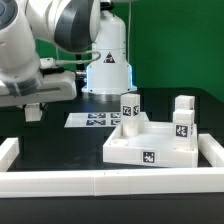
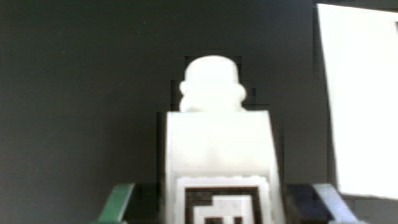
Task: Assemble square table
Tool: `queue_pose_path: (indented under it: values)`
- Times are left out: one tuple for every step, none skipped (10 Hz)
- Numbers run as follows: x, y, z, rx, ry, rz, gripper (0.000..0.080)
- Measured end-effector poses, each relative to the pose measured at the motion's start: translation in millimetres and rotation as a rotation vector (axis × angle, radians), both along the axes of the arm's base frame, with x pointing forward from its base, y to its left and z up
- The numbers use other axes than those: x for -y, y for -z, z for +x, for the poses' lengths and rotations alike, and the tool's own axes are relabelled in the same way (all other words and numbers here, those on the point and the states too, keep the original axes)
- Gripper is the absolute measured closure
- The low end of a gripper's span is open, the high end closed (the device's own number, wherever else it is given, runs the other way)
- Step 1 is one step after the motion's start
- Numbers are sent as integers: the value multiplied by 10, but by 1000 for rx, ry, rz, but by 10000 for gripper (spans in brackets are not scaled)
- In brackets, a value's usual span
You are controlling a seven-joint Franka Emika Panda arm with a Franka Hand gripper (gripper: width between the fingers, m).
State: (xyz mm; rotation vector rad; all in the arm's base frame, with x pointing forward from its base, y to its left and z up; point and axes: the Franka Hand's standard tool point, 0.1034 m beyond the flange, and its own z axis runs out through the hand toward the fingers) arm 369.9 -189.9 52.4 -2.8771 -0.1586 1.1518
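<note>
**One leg between the fingers, three standing on the square top**

One short white plastic block leg (image 2: 221,150), with a black-and-white tag on its face and a rounded peg at its far end, lay directly between the two fingers (image 2: 121,205) of the tool (image 1: 33,112) in the wrist view. The fingers flanked its tagged end, one on each side. A thin dark strip showed between each finger and the leg, but the tool was clamped on the leg. In the exterior view this leg showed as a small white block, and the tool hung low over the black tabletop (image 1: 60,150).

The large white plastic square top (image 1: 150,145) with its raised rim lay well apart from the tool, off toward the exterior view's right. Three other white tagged block legs stood upright on it. One (image 1: 130,105) was at the corner nearest the tool, and two (image 1: 185,103) (image 1: 181,128) were on the side farthest from it.

The flat white marker board (image 1: 95,120) lay on the tabletop between the tool and the square top, a little behind both. The long low white border rail (image 1: 100,182) ran along the front, nearer the camera than the tool.
</note>
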Motion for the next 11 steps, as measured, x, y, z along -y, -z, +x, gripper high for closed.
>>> queue_pose_path:
  values:
    - [-28, -81, 78, 3, 12, 2, 512]
    - [-53, -174, 176, 27, 29, 12, 512]
    - [-48, -269, 231, 11, 45, 19, 512]
    - [-22, -230, 279, 40, 37, 15, 512]
    - [-14, -213, 322, 102, 33, 16, 512]
    - [-17, -217, 340, 179, 35, 23, 512]
    - [-16, -210, 342, 263, 45, 24, 512]
    - [-53, -203, 355, 299, 63, 30, 512]
    - [-98, -238, 481, 374, 88, 33, 511]
    - [-160, -305, 606, 462, 120, 34, 511]
    - [-225, -357, 670, 499, 132, 35, 511]
